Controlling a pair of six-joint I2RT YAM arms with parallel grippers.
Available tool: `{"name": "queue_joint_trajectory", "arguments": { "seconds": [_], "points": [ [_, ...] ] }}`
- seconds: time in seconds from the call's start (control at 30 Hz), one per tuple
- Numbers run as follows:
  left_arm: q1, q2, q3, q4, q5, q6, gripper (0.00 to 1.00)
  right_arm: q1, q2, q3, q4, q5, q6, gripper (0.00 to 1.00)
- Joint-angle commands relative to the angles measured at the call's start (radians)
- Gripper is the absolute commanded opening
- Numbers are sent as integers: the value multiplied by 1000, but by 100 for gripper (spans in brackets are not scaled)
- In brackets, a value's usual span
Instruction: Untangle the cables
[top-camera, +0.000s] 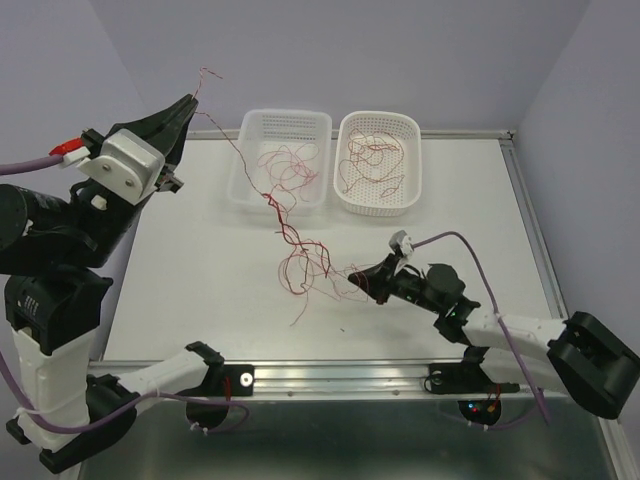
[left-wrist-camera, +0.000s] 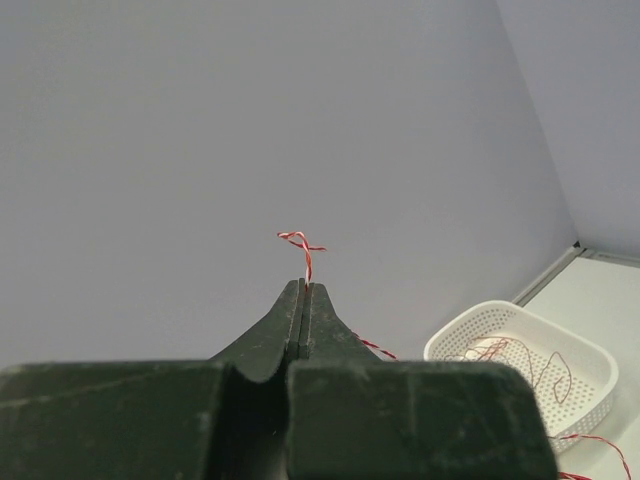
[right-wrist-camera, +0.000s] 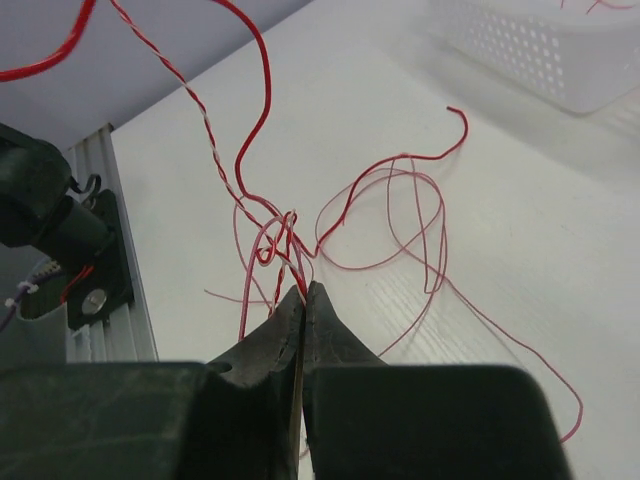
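left claw clamped on cables at raised end | right claw clamped on their low tangle

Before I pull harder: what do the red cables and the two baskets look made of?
The cables: likely thin wire in glossy red plastic sleeving, some twisted with white; they hold springy curls. Left basket and right basket: white moulded plastic, fairly matte, going by perforated walls and rounded rims.
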Motion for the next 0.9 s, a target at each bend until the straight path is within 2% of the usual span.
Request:
{"name": "queue_joint_trajectory", "arguments": {
  "seconds": [0.0, 0.1, 0.17, 0.23, 0.27, 0.33, 0.37, 0.4, 0.47, 0.5, 0.57, 0.6, 0.87],
  "points": [
    [-1, -39, 8, 100, -94, 32, 0, 5, -151, -29, -83, 93, 20, 1],
    [0, -68, -38, 115, -159, 51, 0, 6, -234, -31, -137, 86, 23, 1],
    [0, -100, -99, 156, -223, 71, 0, 6, -317, -37, -180, 141, 44, 1],
    [-1, -117, -132, 178, -245, 80, 0, 5, -383, -14, -267, 347, 73, 0],
    [-1, -134, -136, 178, -237, 80, 0, 6, -400, 0, -360, 418, 80, 1],
    [0, -148, -149, 174, -210, 77, 0, 6, -420, 37, -444, 509, 86, 2],
    [0, -153, -152, 166, -191, 72, 0, 6, -426, 46, -471, 520, 83, 12],
    [0, -159, -152, 145, -173, 68, 0, 6, -425, 47, -485, 505, 78, 31],
    [0, -157, -152, 126, -101, 52, 0, 5, -410, 40, -454, 430, 74, 52],
    [-1, -153, -149, 114, -79, 52, 0, 6, -397, 37, -411, 396, 63, 70],
    [-1, -148, -150, 95, -33, 32, 0, 6, -361, 50, -368, 317, 31, 77],
    [0, -142, -153, 88, -13, 28, 0, 6, -353, 61, -360, 258, 6, 79],
    [0, -131, -159, 77, 87, -17, 0, 6, -267, 175, -280, 63, -67, 90]
  ]
}}
